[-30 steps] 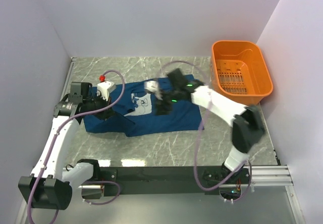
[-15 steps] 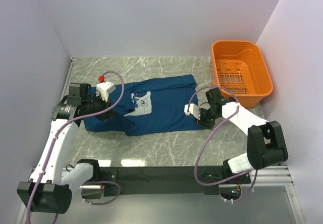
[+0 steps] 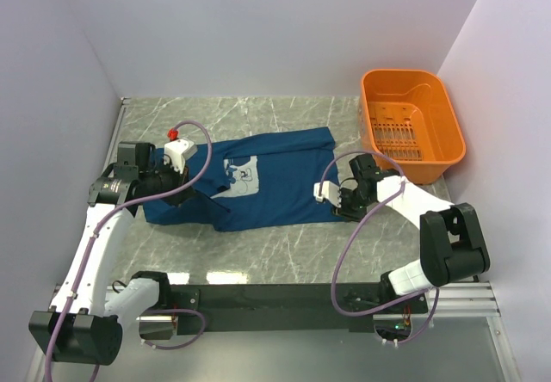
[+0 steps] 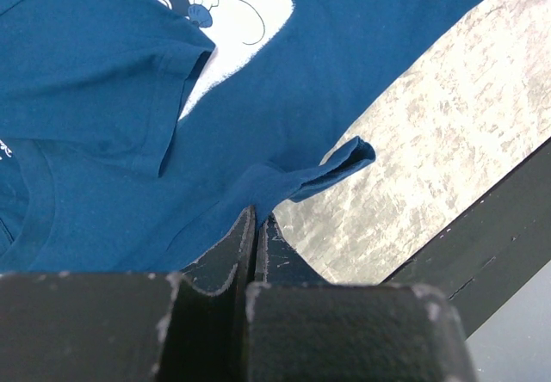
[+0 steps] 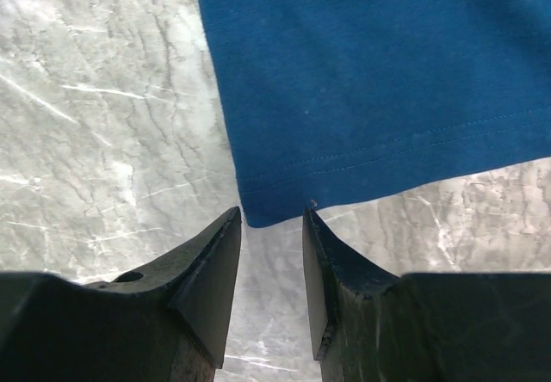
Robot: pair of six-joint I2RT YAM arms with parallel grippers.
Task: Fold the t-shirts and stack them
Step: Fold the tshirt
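- Left wall (image 3: 52, 98): plain and pale, close beside the table's left edge.
- Left gripper (image 4: 256, 218): its jaws are pressed together on a pinch of the t-shirt (image 3: 275, 175), at the cloth's left near edge. A small fold of cloth stands up just past the tips.
- Cable (image 3: 203, 154): it loops from the left wrist over the left part of the shirt. Together with the arm, it hides that edge from above.
- T-shirt: dark blue, spread on the middle of the marble table (image 3: 258, 249), with the pale print (image 3: 244, 174) facing up, towards the left side.
- Rail (image 3: 275, 296): a black bar along the near edge of the table, apart from the shirt.
- Right gripper (image 5: 271, 214): low over the table at the shirt's near right corner. Its jaws stand apart with a narrow gap, and the hem corner lies just at the tips, not clamped.
- Basket (image 3: 449, 120): orange plastic, in the far right corner of the table, well apart from the shirt. The right arm lies between them.
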